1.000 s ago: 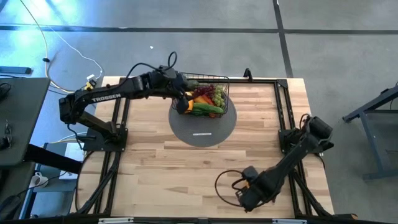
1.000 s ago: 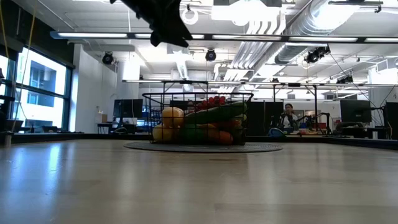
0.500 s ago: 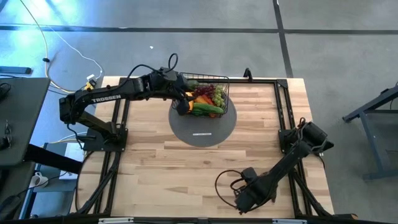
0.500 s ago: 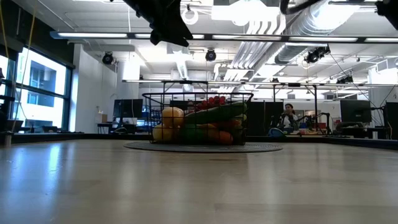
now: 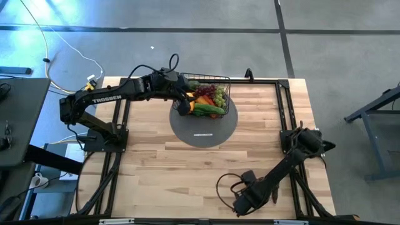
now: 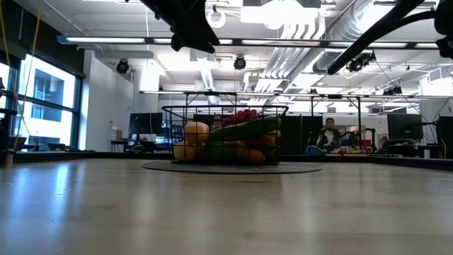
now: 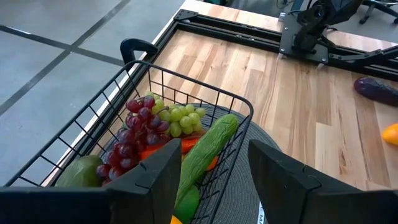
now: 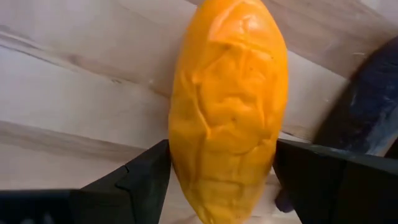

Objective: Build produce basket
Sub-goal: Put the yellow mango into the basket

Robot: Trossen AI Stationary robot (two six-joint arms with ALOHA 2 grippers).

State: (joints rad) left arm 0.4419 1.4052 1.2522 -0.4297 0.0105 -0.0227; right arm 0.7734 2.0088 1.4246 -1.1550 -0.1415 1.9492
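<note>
Left wrist view: eggplant (image 7: 377, 89) on table (image 7: 298, 112), beyond basket (image 7: 186, 93).

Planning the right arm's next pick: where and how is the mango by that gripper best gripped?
Grip the mango across its narrow middle, coming straight down from above. It lies lengthwise on the table between the open fingers of the right gripper, so its smooth long flanks face the pads. The tapered ends would likely slip.
</note>
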